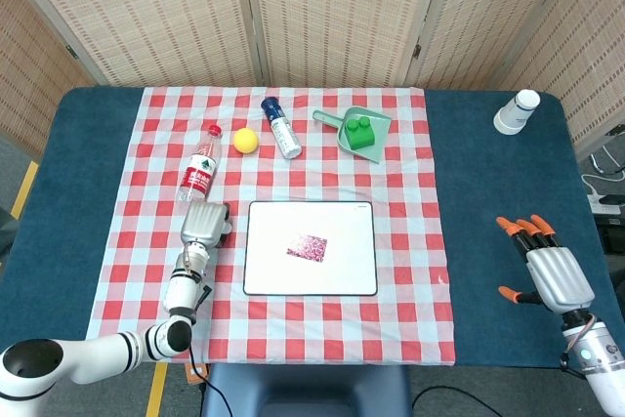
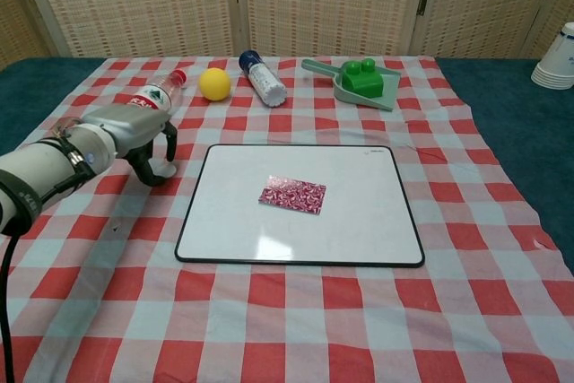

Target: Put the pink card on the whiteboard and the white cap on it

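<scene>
Two hands are in my cameras, and neither holds anything. Nearest to me, my right hand (image 1: 549, 272) sits over the bare blue table (image 1: 508, 231) well off to the right of the checkered cloth (image 2: 296, 311), its orange-tipped fingers (image 1: 518, 228) straight and slightly spread. My left hand (image 2: 134, 136) hovers low over the cloth just beside the left edge of the whiteboard (image 2: 359, 230), fingers curled downward with gaps between them and a small white object at their tips. The whiteboard lies flat in the middle of the cloth, and the pink card (image 2: 292, 195) lies on it, a little above its centre and slightly askew. Just beyond my left hand a water bottle (image 1: 198, 176) with a red cap lies on its side. Further back I see a yellow ball (image 2: 214, 83), then a blue-capped tube (image 2: 264, 80) lying down, then a green dustpan (image 2: 354, 89) with a green block (image 2: 362, 77) in it. At the far right corner of the table, well apart from everything, stands a stack of paper cups (image 1: 510, 116).
</scene>
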You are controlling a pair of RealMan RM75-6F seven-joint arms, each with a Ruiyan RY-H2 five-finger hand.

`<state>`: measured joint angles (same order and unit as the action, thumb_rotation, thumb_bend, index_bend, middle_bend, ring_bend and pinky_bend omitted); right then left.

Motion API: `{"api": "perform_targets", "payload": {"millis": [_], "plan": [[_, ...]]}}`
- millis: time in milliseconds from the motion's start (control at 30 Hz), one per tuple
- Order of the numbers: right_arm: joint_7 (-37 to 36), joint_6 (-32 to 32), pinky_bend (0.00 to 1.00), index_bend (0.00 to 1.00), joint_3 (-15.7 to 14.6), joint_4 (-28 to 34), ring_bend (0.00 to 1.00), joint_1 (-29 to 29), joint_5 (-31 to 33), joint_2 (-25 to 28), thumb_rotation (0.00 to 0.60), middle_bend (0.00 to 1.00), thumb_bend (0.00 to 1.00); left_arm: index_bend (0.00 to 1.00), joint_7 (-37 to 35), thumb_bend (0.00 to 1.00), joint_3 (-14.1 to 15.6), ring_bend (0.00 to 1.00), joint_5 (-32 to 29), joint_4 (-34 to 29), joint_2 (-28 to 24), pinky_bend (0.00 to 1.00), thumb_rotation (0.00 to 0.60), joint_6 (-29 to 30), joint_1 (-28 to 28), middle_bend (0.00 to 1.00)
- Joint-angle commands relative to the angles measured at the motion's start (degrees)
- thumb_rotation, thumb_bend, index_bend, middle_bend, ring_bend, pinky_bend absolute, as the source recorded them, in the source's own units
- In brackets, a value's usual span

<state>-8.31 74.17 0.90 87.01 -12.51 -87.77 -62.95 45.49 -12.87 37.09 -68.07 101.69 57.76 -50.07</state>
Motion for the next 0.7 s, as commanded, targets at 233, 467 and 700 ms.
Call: {"api": "perform_targets", "payload": {"millis": [233, 467, 700], "plan": [[0.00, 0.28, 0.06, 0.03, 0.01, 0.05, 0.05, 0.12, -0.04, 0.05, 0.600, 0.15, 0.03, 0.46, 0.88, 0.28, -0.14, 1.00, -1.01, 0.01, 0.07, 1.00, 0.600, -0.48, -0.27, 1.00], [-0.24, 0.57, 0.06, 0.03, 0.03, 0.05, 0.05, 0.20, -0.17, 0.15, 0.600, 0.15, 0.03, 0.47, 1.19, 0.28, -0.23, 1.00, -1.50, -0.20, 0.16, 1.00, 0.600, -0.56, -0.45, 1.00], [-0.30, 0.70, 0.06, 0.03, 0.04, 0.07, 0.05, 0.28, -0.18, 0.20, 0.600, 0.15, 0.03, 0.50, 1.21, 0.29, -0.33, 1.00, -1.34, -0.61, -0.01, 1.00, 0.600, -0.08, -0.51, 1.00]]}}
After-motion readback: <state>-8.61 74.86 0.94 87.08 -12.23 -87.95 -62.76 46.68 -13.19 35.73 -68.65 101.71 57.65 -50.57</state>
